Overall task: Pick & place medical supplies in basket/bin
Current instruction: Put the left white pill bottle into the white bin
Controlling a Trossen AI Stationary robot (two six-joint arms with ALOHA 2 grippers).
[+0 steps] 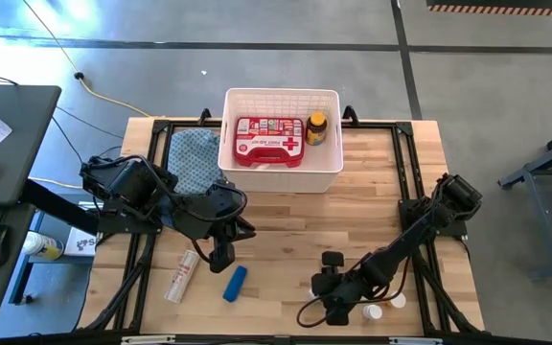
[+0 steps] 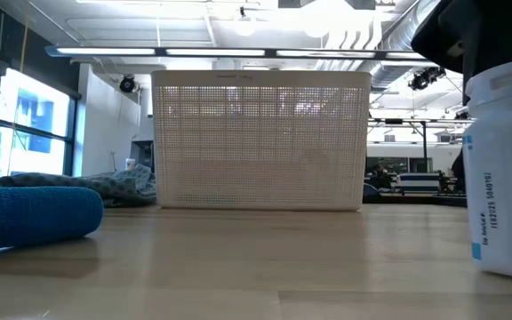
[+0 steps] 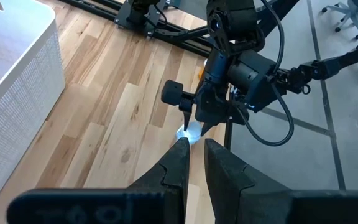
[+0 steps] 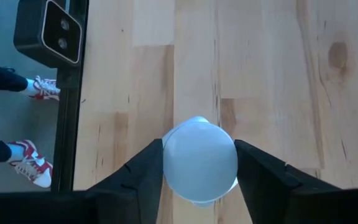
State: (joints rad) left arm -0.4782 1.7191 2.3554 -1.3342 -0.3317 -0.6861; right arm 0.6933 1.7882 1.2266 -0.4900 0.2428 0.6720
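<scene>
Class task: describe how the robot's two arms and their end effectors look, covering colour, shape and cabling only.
Both arms are dark, nearly black, built of jointed segments with black cables looping alongside. The left end effector has two slim, tapering dark fingers. The right end effector has two broader, angular dark fingers. No coloured markings are visible on either.

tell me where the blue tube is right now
In the high view the blue tube lies on the table's front left part, just right of the white tube and just in front of the left pincer.
</scene>
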